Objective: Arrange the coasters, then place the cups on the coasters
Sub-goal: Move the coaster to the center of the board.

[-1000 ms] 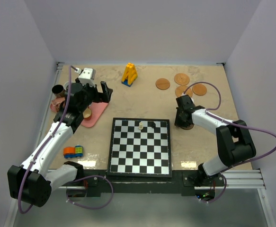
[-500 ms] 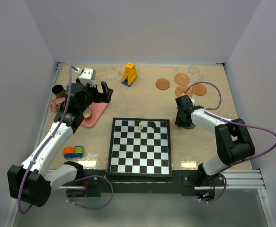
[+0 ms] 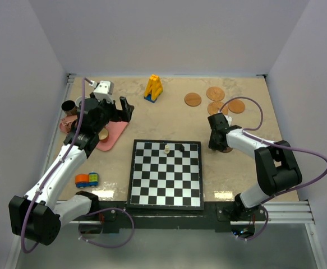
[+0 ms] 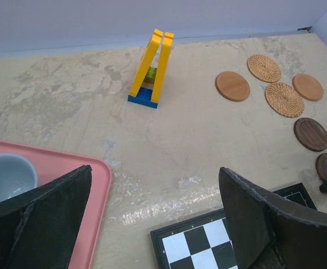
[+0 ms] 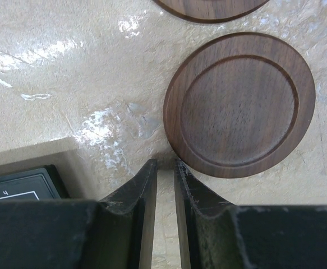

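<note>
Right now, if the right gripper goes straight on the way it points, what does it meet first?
Most likely the bare table: the nearly closed fingers point down beside the dark brown coaster, not onto it.

Plain pale lavender-grey walls [image 3: 169,33] box in a beige marbled tabletop [image 3: 152,120], glare spots near its front edge.

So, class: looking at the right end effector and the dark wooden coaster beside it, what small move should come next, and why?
Probably open the right end effector and back it away from the dark round wooden coaster it has been nudging: its nearly shut jaws hold nothing and sit just off the rim.
</note>
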`<act>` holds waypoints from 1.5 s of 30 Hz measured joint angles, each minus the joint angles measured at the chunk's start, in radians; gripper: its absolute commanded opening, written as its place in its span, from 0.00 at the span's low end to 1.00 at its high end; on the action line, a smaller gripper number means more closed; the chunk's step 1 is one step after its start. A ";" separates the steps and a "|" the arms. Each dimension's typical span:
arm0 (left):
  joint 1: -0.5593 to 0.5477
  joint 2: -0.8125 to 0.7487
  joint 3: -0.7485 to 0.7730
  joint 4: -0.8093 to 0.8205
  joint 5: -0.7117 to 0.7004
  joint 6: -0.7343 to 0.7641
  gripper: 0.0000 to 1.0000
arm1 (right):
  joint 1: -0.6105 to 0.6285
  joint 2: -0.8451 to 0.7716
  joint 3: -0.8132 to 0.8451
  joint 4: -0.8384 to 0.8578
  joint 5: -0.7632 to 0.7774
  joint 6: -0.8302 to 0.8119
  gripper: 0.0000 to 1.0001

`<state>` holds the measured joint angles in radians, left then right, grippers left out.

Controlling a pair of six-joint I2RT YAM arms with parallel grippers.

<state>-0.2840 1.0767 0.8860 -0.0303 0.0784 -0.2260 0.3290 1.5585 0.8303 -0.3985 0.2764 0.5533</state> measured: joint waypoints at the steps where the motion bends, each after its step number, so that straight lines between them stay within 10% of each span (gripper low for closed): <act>1: 0.000 0.000 0.000 0.000 0.000 0.000 1.00 | 0.000 0.000 0.000 0.000 0.002 0.002 0.22; 31: 0.000 0.000 0.000 -0.001 -0.005 0.000 1.00 | -0.001 -0.122 0.019 -0.016 -0.068 -0.043 0.53; 45: 0.000 0.000 0.000 -0.001 -0.019 0.001 1.00 | -0.128 0.114 0.532 -0.010 -0.055 -0.161 0.78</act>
<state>-0.2840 1.0767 0.8860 -0.0311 0.0589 -0.2253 0.2008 1.6722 1.3624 -0.4088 0.2214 0.3920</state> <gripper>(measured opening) 0.997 0.718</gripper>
